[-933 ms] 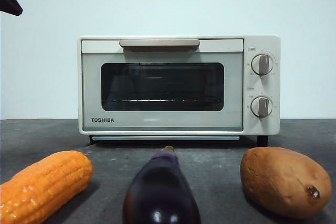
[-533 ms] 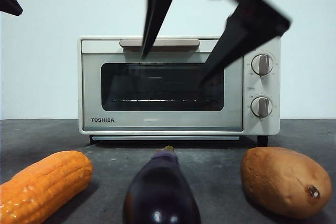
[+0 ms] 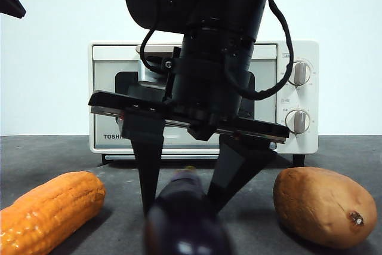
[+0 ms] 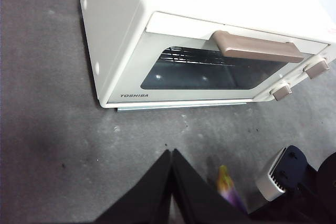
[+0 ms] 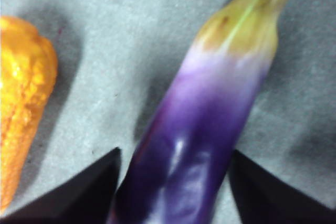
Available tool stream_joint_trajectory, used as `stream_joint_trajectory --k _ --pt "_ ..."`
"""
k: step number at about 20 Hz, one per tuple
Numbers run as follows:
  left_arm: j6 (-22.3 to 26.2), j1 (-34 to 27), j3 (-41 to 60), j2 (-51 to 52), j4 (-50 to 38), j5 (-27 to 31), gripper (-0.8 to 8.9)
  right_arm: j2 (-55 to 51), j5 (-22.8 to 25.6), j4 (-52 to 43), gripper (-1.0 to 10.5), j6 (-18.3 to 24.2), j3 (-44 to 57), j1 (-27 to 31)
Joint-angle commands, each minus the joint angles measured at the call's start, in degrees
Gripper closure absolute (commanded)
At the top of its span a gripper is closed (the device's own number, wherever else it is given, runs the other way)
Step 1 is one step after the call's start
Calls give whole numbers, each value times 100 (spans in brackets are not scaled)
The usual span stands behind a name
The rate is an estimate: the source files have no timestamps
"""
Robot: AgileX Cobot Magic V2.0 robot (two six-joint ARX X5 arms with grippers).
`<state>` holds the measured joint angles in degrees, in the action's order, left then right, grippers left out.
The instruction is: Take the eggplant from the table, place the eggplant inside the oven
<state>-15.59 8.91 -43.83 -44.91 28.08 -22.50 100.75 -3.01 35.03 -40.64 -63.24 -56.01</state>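
- Right gripper (image 3: 182, 198): lowered over the eggplant (image 3: 186, 222) near the front edge of the table (image 3: 250, 201). Jaws spread apart, one on each side of the eggplant's body. The right wrist view shows the eggplant (image 5: 202, 135) lying between the two jaw tips with table surface visible on both sides; actual contact cannot be confirmed. Nothing is gripped.
- Eggplant: lies on the table, lengthwise toward the oven (image 3: 203, 97), stem cap pointing at the oven door. Its near end is blurred in the front view. In the right wrist view the cap reads yellow-green, the body purple and glossy.
- Left gripper (image 4: 170, 182): held above the table in front of the oven, off to one side of the work. Jaws closed tip to tip, with nothing between them. In the front view only a black tip shows at the top left corner.
- Oven: stands at the back of the table, door closed, bar handle (image 4: 257, 51) across the top of the door, wire rack visible through the glass. Two knobs sit on the panel beside the door.
- Corn cob (image 3: 48, 210): on the table near the front left corner, just beside the eggplant, apart from it.
- Sweet potato (image 3: 325, 207): on the table near the front right corner, apart from the eggplant and the right gripper.
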Motion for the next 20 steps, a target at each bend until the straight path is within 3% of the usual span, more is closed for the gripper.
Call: stream_joint_trajectory --k 1,3,4,9,13,17,20 --pt "122 17 -111 -39 -59 -22 809 66 2 -4 755 -98 -138 -87" --pt "122 17 -111 -39 -59 -22 809 -85 -22 234 775 4 -326 -90" --pt "120 17 -111 -39 -59 -22 809 -192 -44 476 775 286 -505 -116" --pt "170 254 -356 -341 -55 -35 809 -1261 -94 2944 775 2702 -1882 -199" --pt "315 835 -1019 -1130 50 -44 809 -2286 -98 3849 775 3733 -2026 -199" --pt "748 1419 -2175 -2247 540 -2 809 -3123 -57 4262 775 4002 -2026 -199" --pt "1049 1757 -3152 -3128 785 238 809 -3595 334 4524 775 3995 -2026 -199"
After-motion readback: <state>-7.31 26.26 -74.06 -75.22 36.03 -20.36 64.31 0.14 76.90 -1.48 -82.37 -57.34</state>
